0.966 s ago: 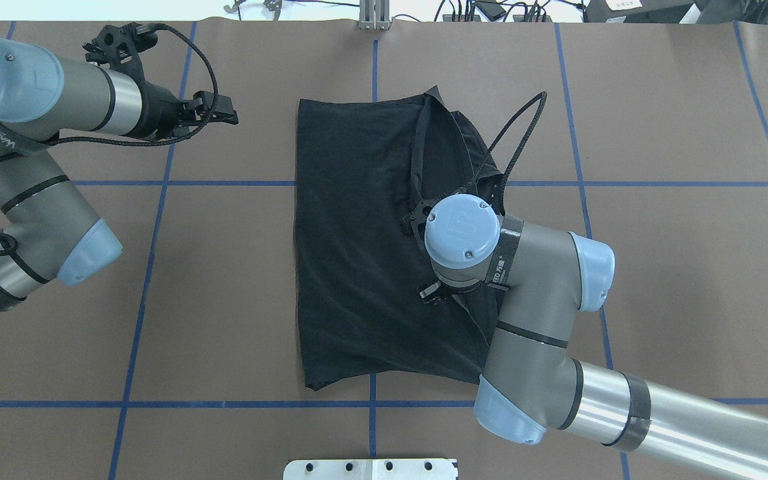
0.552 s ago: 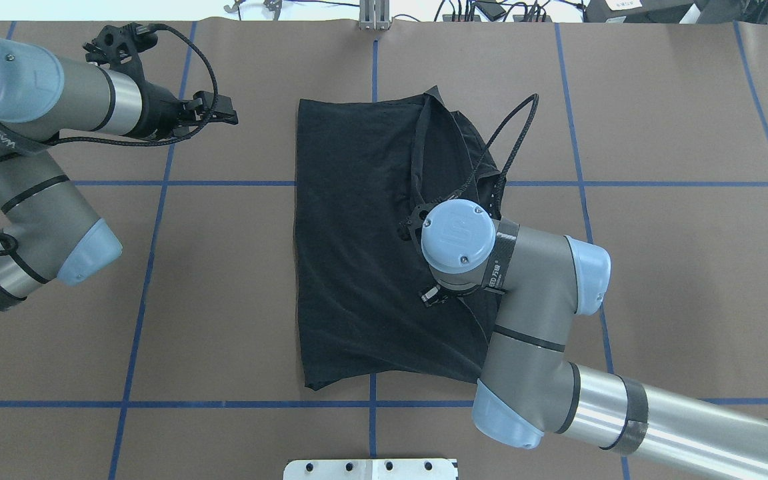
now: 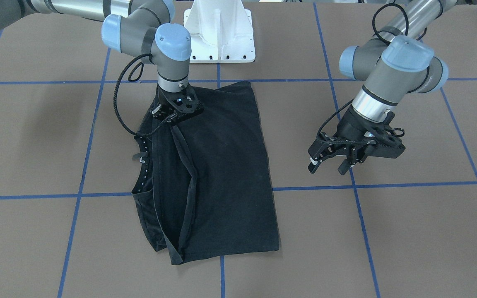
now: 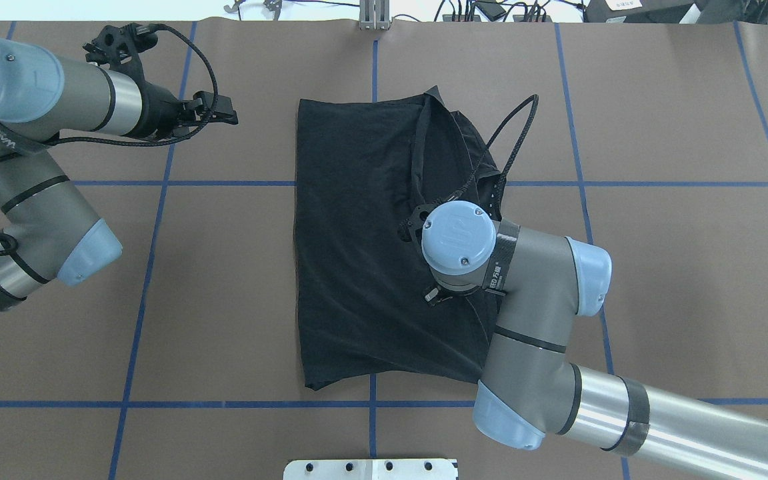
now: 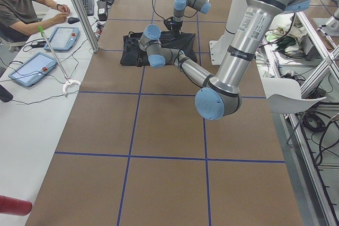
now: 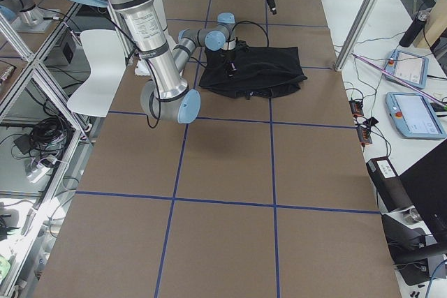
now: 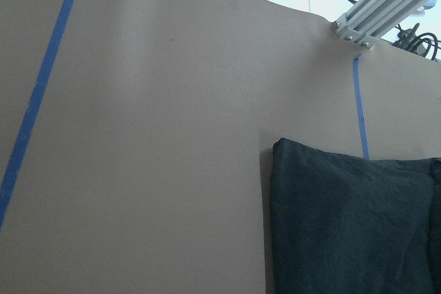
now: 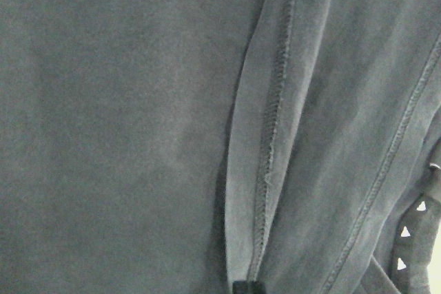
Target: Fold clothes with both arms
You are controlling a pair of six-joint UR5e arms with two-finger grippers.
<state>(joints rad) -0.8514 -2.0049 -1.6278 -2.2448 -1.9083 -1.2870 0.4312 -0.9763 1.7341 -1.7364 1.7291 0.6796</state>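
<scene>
- The black shirt [image 3: 226, 165] lies in the middle of the brown table [image 3: 387, 231], narrowed into a long panel. One short end is close to the white base [image 3: 220, 37], and the other lies across a blue tape line [image 3: 371, 184].
- Along the shirt's edge on the robot's right, the cloth is doubled over in loose layers. A hem ridge runs the length of that side, and the collar band with small white marks [image 3: 141, 165] shows at the outer edge.
- The right gripper [image 3: 177, 114] points straight down onto the shirt near the base end. The cloth rises in a ridge up to it, and the jaws look pinched together on that raised hem – though the fingertips are mostly hidden, so this is only likely.
- The right wrist view is filled with dark cloth. A stitched hem runs down to a single dark tip at the bottom edge.
- The left gripper [image 3: 327, 167] hangs in the air over bare table, well apart from the shirt, with its fingers spread and nothing between them.
- The left wrist view shows brown table and one corner of the shirt at its lower right.
- A black cable [image 3: 118, 103] loops from the right arm down beside the shirt.
</scene>
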